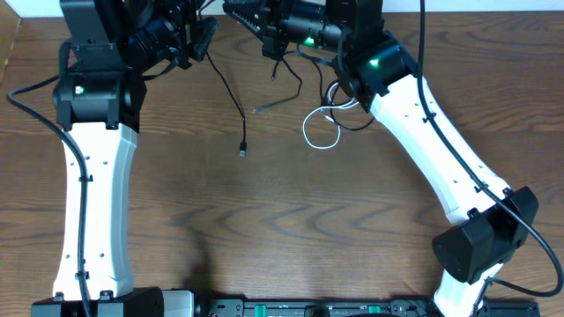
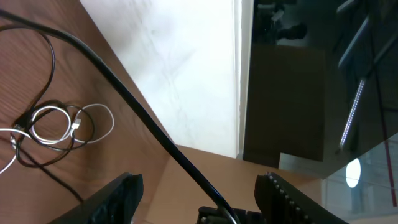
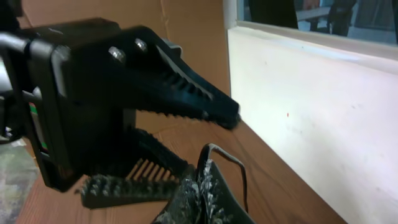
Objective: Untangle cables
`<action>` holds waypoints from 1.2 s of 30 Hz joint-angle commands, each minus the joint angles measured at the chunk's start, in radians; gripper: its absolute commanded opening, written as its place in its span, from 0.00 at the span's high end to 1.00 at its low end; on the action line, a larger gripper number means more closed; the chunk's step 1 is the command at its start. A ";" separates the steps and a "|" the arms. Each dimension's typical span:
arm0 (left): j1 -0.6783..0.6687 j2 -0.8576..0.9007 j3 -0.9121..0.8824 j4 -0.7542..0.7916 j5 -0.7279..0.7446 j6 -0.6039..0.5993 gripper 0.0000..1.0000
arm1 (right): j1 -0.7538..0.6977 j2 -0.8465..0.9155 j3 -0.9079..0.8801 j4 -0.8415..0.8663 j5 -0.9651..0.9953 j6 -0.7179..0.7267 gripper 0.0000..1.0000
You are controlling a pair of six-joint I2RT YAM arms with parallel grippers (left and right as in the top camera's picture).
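Soft even light, blur on near right pincer (image 3: 202, 193).

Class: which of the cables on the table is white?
The coiled cable beside the right arm; the long stretched-out cable and the rest are black.

My left fingers (image 1: 201, 40) stood at the far edge of the tabletop (image 1: 264, 229), my right fingers (image 1: 240, 12) just right of them. A long cable (image 1: 243, 141) ran from between my left fingers toward me; the looped cables (image 1: 330, 114) lay right of it, beside my right arm (image 1: 441, 150).
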 commanded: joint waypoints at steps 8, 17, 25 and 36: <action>0.003 -0.020 0.000 0.001 -0.006 -0.047 0.37 | 0.026 -0.007 0.007 0.003 -0.009 0.021 0.99; 0.004 -0.020 0.000 0.001 -0.048 -0.046 0.51 | 0.028 -0.007 0.006 -0.021 -0.030 0.021 0.99; 0.003 -0.020 0.000 0.001 -0.059 -0.046 0.66 | 0.028 -0.007 0.006 -0.028 -0.030 0.021 0.99; 0.004 -0.020 0.000 0.000 -0.067 -0.046 0.92 | 0.028 -0.007 0.006 -0.060 -0.011 0.021 0.99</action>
